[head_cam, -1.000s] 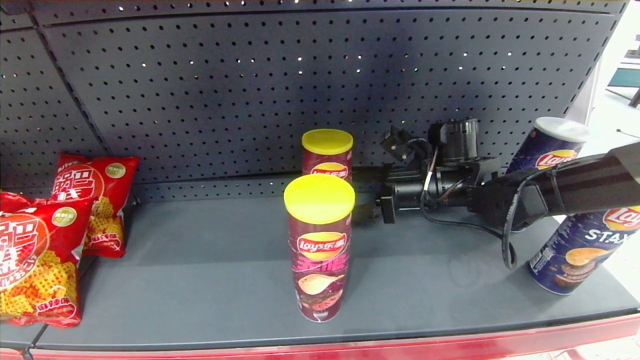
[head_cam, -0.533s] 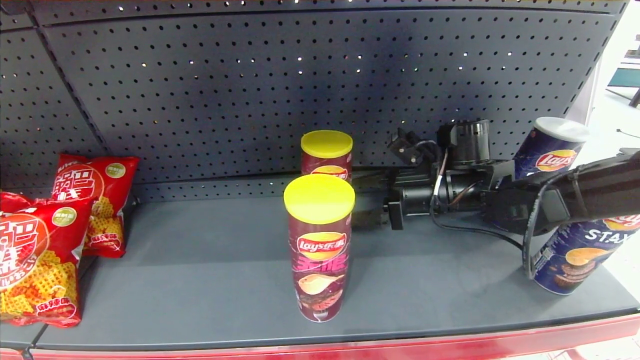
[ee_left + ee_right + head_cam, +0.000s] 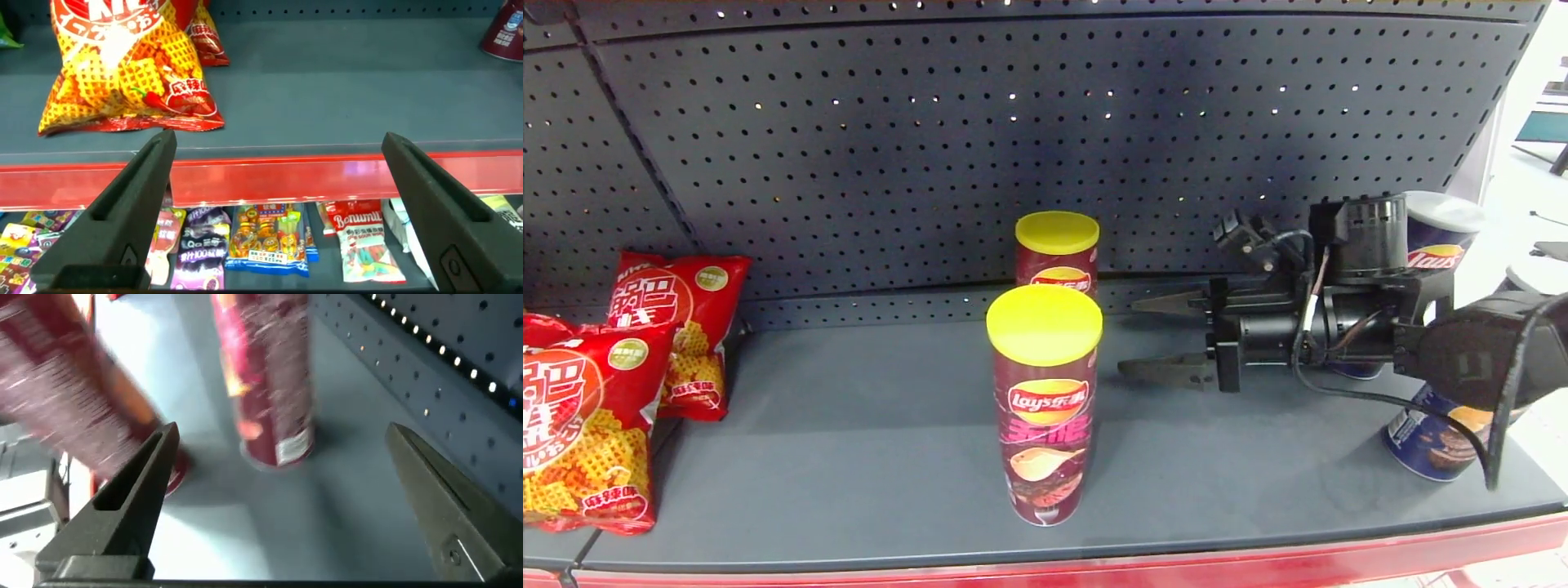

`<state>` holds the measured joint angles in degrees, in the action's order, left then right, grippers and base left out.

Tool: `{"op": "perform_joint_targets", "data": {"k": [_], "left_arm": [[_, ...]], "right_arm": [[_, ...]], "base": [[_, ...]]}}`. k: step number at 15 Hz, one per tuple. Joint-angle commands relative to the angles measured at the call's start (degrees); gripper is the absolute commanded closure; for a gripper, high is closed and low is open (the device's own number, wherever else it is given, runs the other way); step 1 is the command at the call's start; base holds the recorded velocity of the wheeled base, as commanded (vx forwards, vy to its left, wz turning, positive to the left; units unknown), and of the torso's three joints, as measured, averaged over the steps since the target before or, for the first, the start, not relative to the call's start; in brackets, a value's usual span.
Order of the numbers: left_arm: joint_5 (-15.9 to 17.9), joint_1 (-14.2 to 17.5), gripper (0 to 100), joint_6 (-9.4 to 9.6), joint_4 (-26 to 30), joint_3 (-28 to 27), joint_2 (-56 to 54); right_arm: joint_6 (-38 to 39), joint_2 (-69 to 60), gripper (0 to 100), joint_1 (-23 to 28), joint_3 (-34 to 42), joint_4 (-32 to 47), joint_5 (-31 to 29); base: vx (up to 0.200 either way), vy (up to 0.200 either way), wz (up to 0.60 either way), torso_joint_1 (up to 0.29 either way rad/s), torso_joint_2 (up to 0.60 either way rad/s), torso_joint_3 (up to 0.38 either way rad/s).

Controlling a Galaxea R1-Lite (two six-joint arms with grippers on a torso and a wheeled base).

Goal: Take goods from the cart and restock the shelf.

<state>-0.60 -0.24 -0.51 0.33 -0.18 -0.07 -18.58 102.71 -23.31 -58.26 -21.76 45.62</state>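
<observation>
Two maroon chip cans with yellow lids stand upright on the grey shelf (image 3: 866, 457): a front can (image 3: 1043, 404) mid-shelf and a rear can (image 3: 1057, 251) by the pegboard. My right gripper (image 3: 1160, 336) hovers open and empty just right of them, fingers pointing left. In the right wrist view the rear can (image 3: 270, 384) and front can (image 3: 73, 384) show beyond the open fingers (image 3: 135, 506). Two blue chip cans (image 3: 1437, 245) stand behind my right arm at the shelf's right end. My left gripper (image 3: 278, 216) is open and empty, below the shelf's red front edge (image 3: 270, 175).
Red snack bags (image 3: 580, 425) lie at the shelf's left end, one of them (image 3: 122, 69) in the left wrist view. The perforated back panel (image 3: 1013, 147) closes the rear. A lower shelf holds packaged sweets (image 3: 270, 241). Open shelf floor lies between the bags and the cans.
My right gripper has drawn back to the right, away from the rear maroon can, which stays standing. Its fingers now show spread apart. The cans have not moved.
</observation>
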Motion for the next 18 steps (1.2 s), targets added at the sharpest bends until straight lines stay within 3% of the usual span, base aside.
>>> {"op": "perform_joint_targets", "data": {"k": [1, 6, 13, 18], "left_arm": [[-0.02, -0.02, 0, -0.02, 0.02, 0.01, 0.07], [-0.02, -0.02, 0, -0.02, 0.02, 0.01, 0.07], [-0.02, -0.02, 0, -0.02, 0.02, 0.01, 0.07], [-0.02, -0.02, 0, -0.02, 0.02, 0.01, 0.07]], "right_arm": [[-0.32, -3.39, 0, 0.02, 2.62, -0.04, 0.09], [-0.93, -9.01, 0, -3.06, 8.34, -0.04, 1.40], [-0.41, -8.66, 0, -12.11, 7.37, -0.12, 0.17], [-0.32, -4.18, 0, -15.72, 3.06, -0.12, -1.32]], "base": [[0.000, 0.000, 0.00, 0.000, 0.00, 0.000], [0.000, 0.000, 0.00, 0.000, 0.00, 0.000], [0.000, 0.000, 0.00, 0.000, 0.00, 0.000], [0.000, 0.000, 0.00, 0.000, 0.00, 0.000]]}}
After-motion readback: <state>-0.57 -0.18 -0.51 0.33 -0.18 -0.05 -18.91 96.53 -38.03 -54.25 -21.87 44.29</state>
